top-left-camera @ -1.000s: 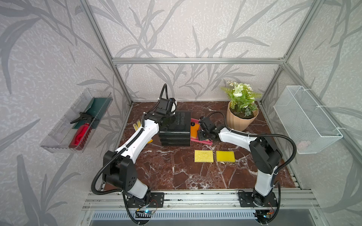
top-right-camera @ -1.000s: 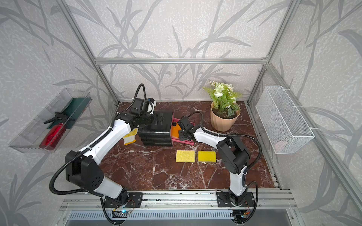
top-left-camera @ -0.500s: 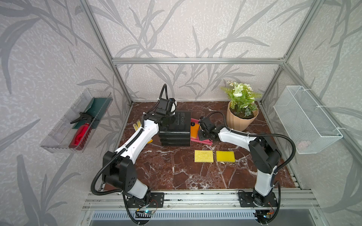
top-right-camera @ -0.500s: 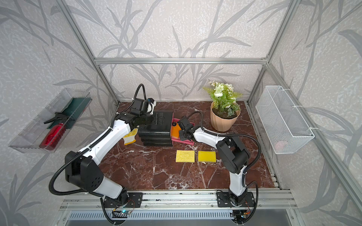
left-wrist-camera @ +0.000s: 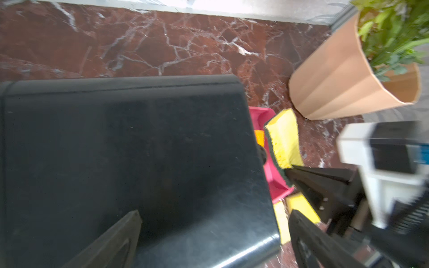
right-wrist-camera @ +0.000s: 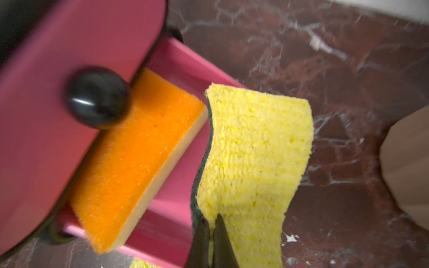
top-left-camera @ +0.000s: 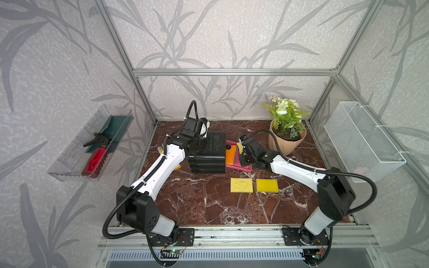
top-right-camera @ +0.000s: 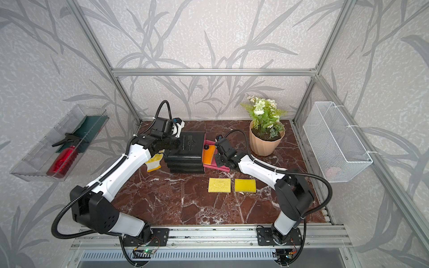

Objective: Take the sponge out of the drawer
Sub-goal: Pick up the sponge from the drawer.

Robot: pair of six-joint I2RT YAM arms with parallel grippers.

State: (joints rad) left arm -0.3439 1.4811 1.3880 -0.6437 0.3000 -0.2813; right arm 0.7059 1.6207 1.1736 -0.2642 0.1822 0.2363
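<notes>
A black drawer unit (top-left-camera: 207, 153) stands at the back of the table. Its pink drawer (top-left-camera: 241, 167) is pulled out toward the right arm. An orange-topped sponge (right-wrist-camera: 139, 150) lies in the pink drawer (right-wrist-camera: 181, 62), partly under an upper pink front with a black knob (right-wrist-camera: 97, 97). My right gripper (right-wrist-camera: 211, 222) is shut on the edge of a yellow sponge (right-wrist-camera: 255, 150) with a green back, holding it upright over the drawer's outer end. My left gripper (left-wrist-camera: 214, 214) is open just above the unit's black top (left-wrist-camera: 139, 150), holding nothing.
Two yellow sponges (top-left-camera: 241, 185) (top-left-camera: 267, 185) lie side by side on the marble in front of the drawer. A yellow-and-white glove lies left of the unit. A potted plant (top-left-camera: 286, 141) stands close behind the right arm. A wire basket (top-left-camera: 362, 141) and a clear tray (top-left-camera: 92, 143) hang on the side walls.
My right gripper has closed on the yellow sponge at the open drawer. The left arm has stayed over the drawer unit with its jaws open.
</notes>
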